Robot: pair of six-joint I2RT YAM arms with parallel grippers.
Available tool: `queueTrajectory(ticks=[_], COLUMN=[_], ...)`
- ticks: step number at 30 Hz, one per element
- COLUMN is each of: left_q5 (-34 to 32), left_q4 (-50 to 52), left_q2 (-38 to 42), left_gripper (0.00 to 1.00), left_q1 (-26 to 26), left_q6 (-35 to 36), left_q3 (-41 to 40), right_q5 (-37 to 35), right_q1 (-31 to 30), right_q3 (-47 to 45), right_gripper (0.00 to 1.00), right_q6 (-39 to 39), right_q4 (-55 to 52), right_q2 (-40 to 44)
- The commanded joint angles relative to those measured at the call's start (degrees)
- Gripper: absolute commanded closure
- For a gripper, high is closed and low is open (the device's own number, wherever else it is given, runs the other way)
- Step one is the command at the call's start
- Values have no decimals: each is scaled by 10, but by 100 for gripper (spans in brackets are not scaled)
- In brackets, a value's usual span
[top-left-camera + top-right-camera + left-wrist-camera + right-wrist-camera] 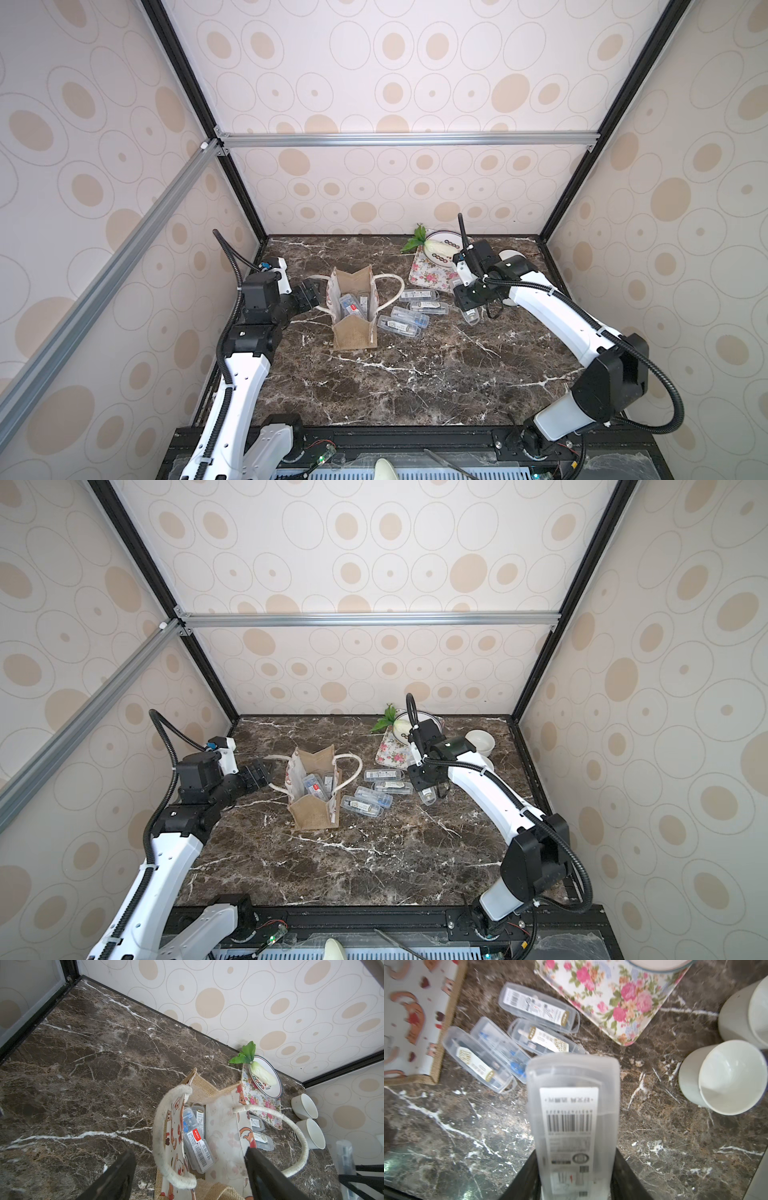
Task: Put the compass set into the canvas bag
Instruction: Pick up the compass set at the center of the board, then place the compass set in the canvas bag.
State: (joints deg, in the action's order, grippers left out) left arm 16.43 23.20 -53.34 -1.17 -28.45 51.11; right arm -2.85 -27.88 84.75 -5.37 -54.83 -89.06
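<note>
A small, boxy, tan burlap canvas bag with white rope loop handles and white side panels printed in reddish shapes stands upright and open, left of centre on a dark brown marble tabletop. Inside it, several clear plastic boxes with barcode labels stand on end. Just to the bag's right, four more clear oblong boxes lie flat in a loose cluster on the marble. Further right, the right gripper is clenched on one clear plastic compass set case. The case sticks out lengthwise from between the black jaws, label side up, well apart from the bag. The left gripper sits just beside the bag's left side, its jaws spread wide and grasping nothing. From its wrist view, the near rope handle shows between the two fingers, though I cannot tell whether they touch it. Behind the right arm, a floral-patterned cloth mat carries a round white plate holding a pale vegetable with green leaves. Two white ceramic cups stand beside the mat.
</note>
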Motion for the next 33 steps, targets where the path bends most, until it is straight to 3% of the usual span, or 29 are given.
queueTrajectory(ticks=[1,7,14,22,33], left_q5=[0,-8,-24,-28,-29], left_q4=[-3,6,-4,4,1], left_q2=[2,15,42,59,55], left_gripper=[16,16,16,16,16], left_q1=[4,4,4,5,6], left_q6=[8,12,-4,-19,-20], left_q3=[12,11,-22,-32,-40], right_q5=[-4,-25,-24,19,26], right_q1=[-42,-127,-207,-246,-252], right_q3=[61,186,361,555,587], right_gripper=[58,58,59,58,59], right_q6=[-20,-27,-3,10,11], right_q4=[-20,-17,-22,-22,39], right_q2=[10,-64,-219,-384,-473])
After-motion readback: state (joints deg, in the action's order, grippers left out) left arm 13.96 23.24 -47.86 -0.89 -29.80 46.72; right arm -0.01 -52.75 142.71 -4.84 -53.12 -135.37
